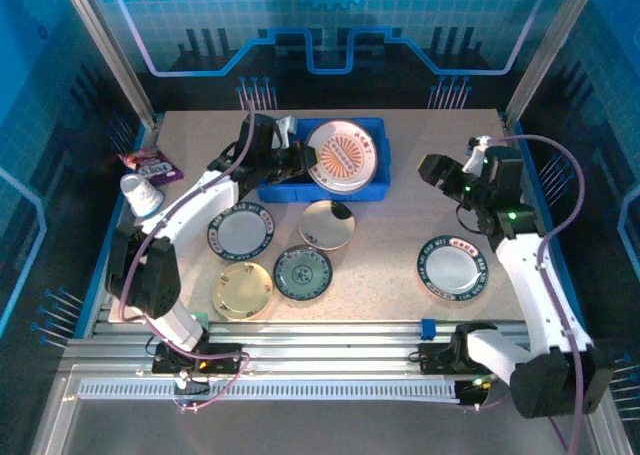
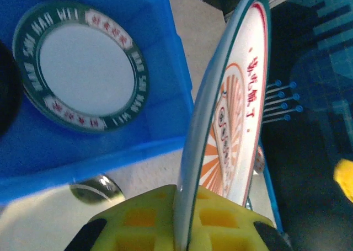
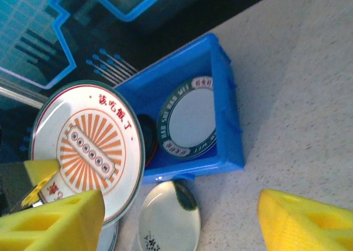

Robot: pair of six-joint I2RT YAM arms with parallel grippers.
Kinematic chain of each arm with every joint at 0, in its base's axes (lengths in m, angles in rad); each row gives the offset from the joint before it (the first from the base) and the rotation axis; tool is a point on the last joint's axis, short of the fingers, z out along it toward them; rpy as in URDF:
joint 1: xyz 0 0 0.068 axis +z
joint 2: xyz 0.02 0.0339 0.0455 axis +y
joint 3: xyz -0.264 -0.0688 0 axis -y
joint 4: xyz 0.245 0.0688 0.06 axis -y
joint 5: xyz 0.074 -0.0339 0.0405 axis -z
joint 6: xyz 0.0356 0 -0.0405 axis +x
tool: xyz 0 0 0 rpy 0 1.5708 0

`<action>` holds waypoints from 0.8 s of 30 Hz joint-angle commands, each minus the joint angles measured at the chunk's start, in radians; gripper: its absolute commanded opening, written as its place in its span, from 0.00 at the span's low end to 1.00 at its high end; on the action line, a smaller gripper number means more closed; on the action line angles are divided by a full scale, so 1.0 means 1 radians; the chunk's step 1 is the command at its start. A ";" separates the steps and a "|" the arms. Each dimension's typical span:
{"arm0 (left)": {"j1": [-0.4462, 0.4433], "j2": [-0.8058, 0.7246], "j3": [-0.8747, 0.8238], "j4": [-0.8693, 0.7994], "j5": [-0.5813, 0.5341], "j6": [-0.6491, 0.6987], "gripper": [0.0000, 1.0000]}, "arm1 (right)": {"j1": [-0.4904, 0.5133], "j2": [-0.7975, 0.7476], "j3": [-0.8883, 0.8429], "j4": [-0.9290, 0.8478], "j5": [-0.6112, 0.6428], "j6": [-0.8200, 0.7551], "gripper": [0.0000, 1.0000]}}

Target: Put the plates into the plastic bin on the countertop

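Now my left gripper is clamped tight on the rim of the orange sunburst plate, holding it above the blue bin at upper centre of the top view. A green-rimmed plate lies flat inside.

My judgement: lower first, level the plate over that one, and let go only when close.

The plate is round, with no long axis. In my left wrist view it shows edge-on, bottom centre to upper right, printed face rightward.

My right gripper is open and empty over the counter.
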 commanded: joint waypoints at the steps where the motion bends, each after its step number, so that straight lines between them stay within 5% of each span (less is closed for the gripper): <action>1: -0.002 0.091 0.134 -0.101 -0.111 0.115 0.00 | -0.022 -0.039 -0.050 -0.009 0.038 -0.005 0.74; 11: 0.018 0.320 0.331 -0.082 -0.134 0.126 0.00 | -0.081 -0.071 -0.148 0.057 -0.099 0.060 0.74; 24: 0.066 0.502 0.396 0.035 0.018 -0.069 0.00 | -0.116 -0.058 -0.205 0.120 -0.166 0.102 0.74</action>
